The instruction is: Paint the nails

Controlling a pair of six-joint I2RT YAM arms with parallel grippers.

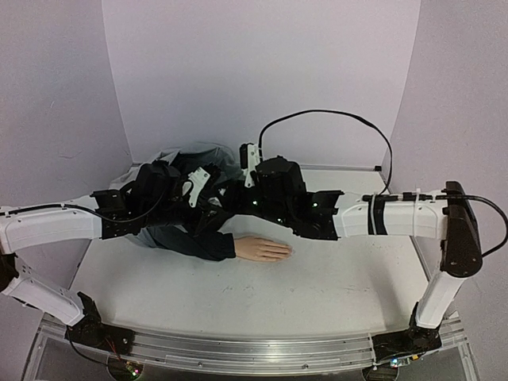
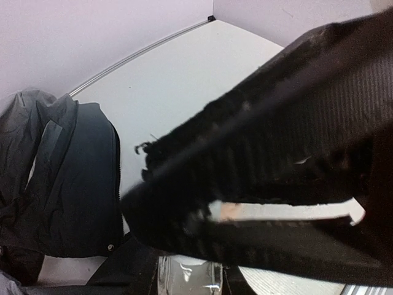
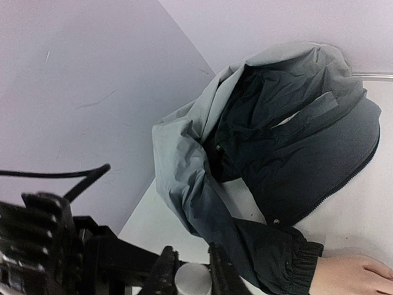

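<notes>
1. The right hand [image 3: 192,269] pinched a round grey cap [image 3: 192,280], with one finger on either side of it.
2. The left hand [image 2: 245,212] had its fingers apart. A clear glass bottle showed between them.
3. In the top view both hands met over the dark jacket sleeve [image 1: 194,240], behind the mannequin hand [image 1: 262,249] and apart from it.
4. The mannequin hand lay flat on the white table [image 1: 333,294] near its middle, fingers pointing toward the right arm's side. The nails [image 1: 286,253] sat at those fingertips, too small to make out and well apart from both hands.
5. The sleeve's ribbed cuff [image 3: 295,264] closed around the mannequin wrist, and the rest of the navy-and-grey jacket [image 3: 295,135] lay bunched toward the back wall.
6. Pale lilac walls [image 1: 238,63] stood around the table on three sides.
</notes>
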